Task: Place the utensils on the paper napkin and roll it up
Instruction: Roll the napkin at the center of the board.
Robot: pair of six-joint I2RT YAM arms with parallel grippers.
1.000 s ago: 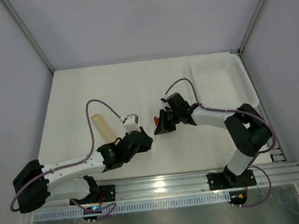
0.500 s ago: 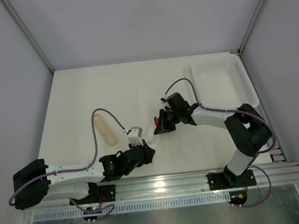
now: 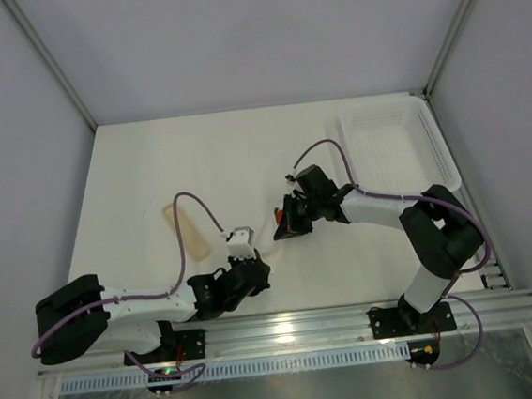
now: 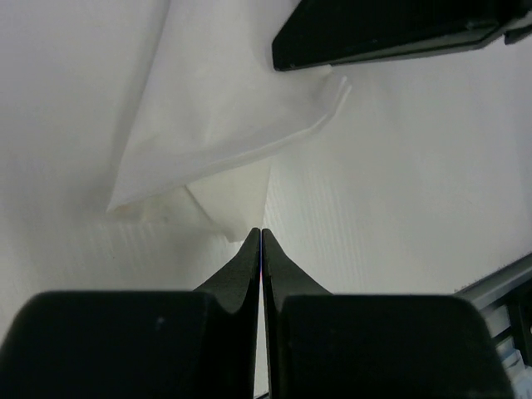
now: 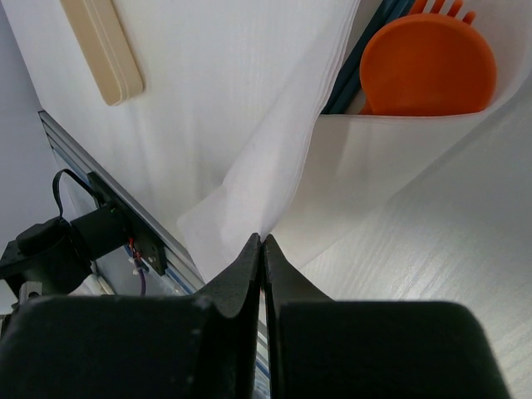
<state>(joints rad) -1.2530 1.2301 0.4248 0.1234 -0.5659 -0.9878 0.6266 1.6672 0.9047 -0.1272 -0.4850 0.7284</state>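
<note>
— How is the left gripper (image 4: 262,233) sitting?
— Lying low, jaws shut, tips at the napkin's (image 4: 224,91) corner.
— And the right gripper (image 5: 262,238)?
— Pinching the napkin's edge. The napkin is wrapping the orange spoon (image 5: 428,66), the tan stick (image 5: 100,46) lying apart.

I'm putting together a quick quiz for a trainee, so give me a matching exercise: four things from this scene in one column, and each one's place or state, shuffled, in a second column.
Things:
1. tan stick
2. orange utensil
3. mesh basket
4. left gripper

Places or states:
A. at the far right corner of the table
B. shut, tips near a corner of the paper napkin
C. tucked in a fold of the paper napkin
D. flat on the table, off the paper napkin

Pairs: 1-D, 2-C, 3-A, 4-B
</note>
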